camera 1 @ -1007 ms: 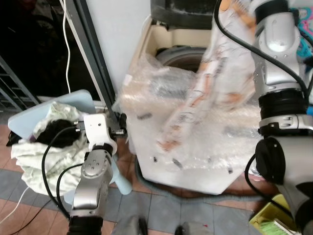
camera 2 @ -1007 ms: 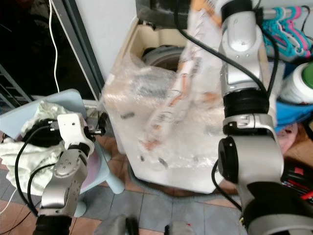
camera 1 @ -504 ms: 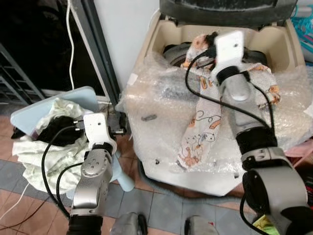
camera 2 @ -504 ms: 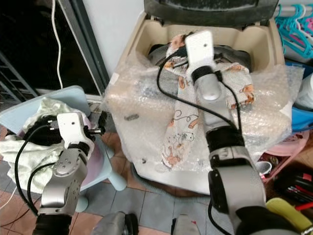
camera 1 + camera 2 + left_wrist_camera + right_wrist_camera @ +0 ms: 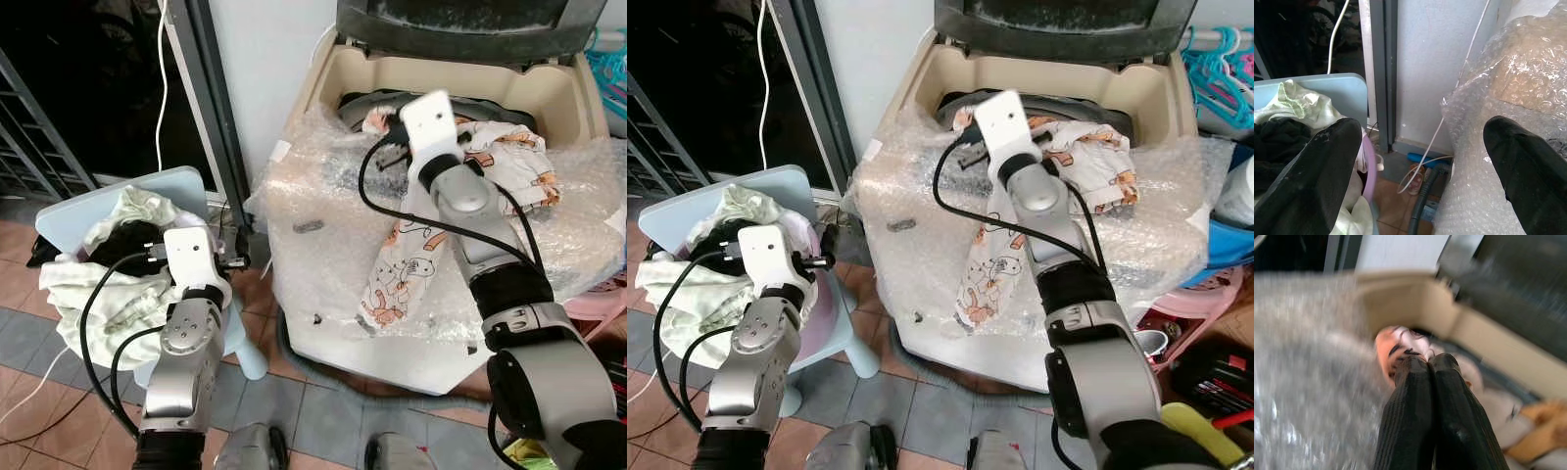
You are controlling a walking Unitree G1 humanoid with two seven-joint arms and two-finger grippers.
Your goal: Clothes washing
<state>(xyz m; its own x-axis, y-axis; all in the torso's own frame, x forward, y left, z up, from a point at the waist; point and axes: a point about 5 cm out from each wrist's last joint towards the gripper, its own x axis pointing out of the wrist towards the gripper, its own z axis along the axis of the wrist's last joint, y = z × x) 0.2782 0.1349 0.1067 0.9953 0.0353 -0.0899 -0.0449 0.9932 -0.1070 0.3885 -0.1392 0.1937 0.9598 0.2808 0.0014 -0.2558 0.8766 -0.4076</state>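
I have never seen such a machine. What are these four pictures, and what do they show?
A humanoid robot is doing laundry. Two pictures come from the cameras in its head, looking down; two come from cameras on its wrists. The right gripper, fingers shut, is at the mouth of the top-loading washing machine, whose front is wrapped in bubble wrap. A printed cloth hangs from the opening down over the wrap; the fingers pinch it. The left gripper is open beside a light blue chair heaped with clothes.

right hand [image 5: 1428, 363] lowered to washer rim | printed garment [image 5: 411, 259] now draped over it
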